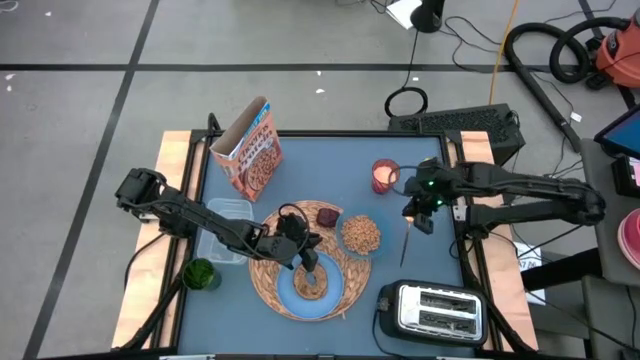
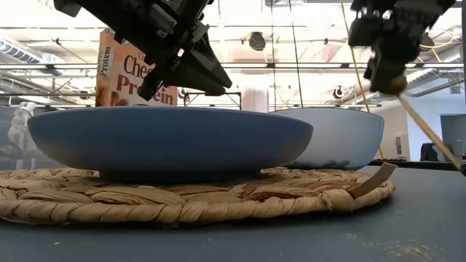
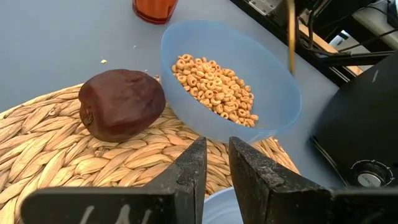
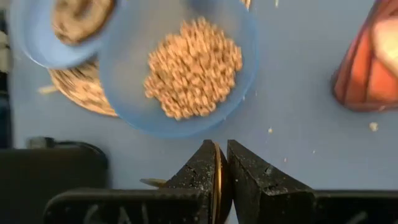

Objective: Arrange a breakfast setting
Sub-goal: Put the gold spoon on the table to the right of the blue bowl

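Looking straight down from above, the round woven placemat (image 1: 305,275) lies near the front of the blue table (image 1: 300,155), with the light-blue plate (image 1: 310,287) on its front part, the small dark-red item (image 1: 327,215) at its back edge and the bowl of cereal (image 1: 361,234) overlapping its right rim. The left gripper (image 1: 307,262) hangs over the plate, while the right gripper (image 1: 423,218) hovers to the right of the bowl with the gold spoon (image 1: 406,245) hanging from it toward the table. The cereal box (image 1: 250,150) stands behind the mat, a red glass (image 1: 385,176) behind the bowl, and the toaster (image 1: 436,310) at the front right corner. At table height, the plate (image 2: 171,142) sits on the mat (image 2: 196,196) with the bowl (image 2: 342,137) beside it; the left gripper (image 2: 200,69) is above the plate and apart from it, and the spoon's handle (image 2: 426,131) slants down from the right gripper (image 2: 389,76). From the left wrist, that gripper's fingers (image 3: 194,171) stand slightly parted with nothing between them, above the mat, the dark-red item (image 3: 121,104) and the bowl (image 3: 227,87). From the right wrist, the two fingers (image 4: 202,171) are pinched on the thin gold spoon (image 4: 216,177), with the bowl (image 4: 186,65) beyond.
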Available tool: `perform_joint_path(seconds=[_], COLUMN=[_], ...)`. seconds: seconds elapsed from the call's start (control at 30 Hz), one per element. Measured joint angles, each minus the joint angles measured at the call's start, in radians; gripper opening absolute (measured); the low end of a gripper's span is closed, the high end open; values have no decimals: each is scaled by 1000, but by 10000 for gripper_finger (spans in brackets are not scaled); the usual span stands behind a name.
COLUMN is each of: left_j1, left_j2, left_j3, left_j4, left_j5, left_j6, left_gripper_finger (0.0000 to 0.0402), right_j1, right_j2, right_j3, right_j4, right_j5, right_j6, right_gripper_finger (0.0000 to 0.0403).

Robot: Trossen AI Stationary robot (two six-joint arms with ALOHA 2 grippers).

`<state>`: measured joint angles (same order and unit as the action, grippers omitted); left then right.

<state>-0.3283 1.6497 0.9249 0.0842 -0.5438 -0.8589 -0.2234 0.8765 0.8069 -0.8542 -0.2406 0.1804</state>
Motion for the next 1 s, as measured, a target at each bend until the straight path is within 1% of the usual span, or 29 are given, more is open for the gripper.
perform_joint_path(seconds=[0.07, 0.2, 0.3, 0.63, 0.87, 1.0], left_j1=[0, 0, 0, 0, 0, 0], left_j2=[0, 0, 0, 0, 0, 0], left_j3=[0, 0, 0, 0, 1, 1], left_j4=[-1, -3, -4, -4, -5, -5], left_j5=[0, 0, 0, 0, 0, 0], left_j6=[0, 0, 0, -1, -1, -1], left_gripper_finger=[72, 72, 72, 72, 72, 72], right_j1=[0, -1, -2, -11, -47, -62], right_j2=[21, 36, 44, 57, 58, 58], right_j3=[-38, -111, -157, -302, -337, -384], right_j4=[34, 164, 252, 495, 525, 596], right_j5=[0, -5, -22, -22, -25, -25], right_j6=[-21, -43, -44, -38, -39, -45], right_gripper_finger=[22, 20, 21, 23, 23, 24])
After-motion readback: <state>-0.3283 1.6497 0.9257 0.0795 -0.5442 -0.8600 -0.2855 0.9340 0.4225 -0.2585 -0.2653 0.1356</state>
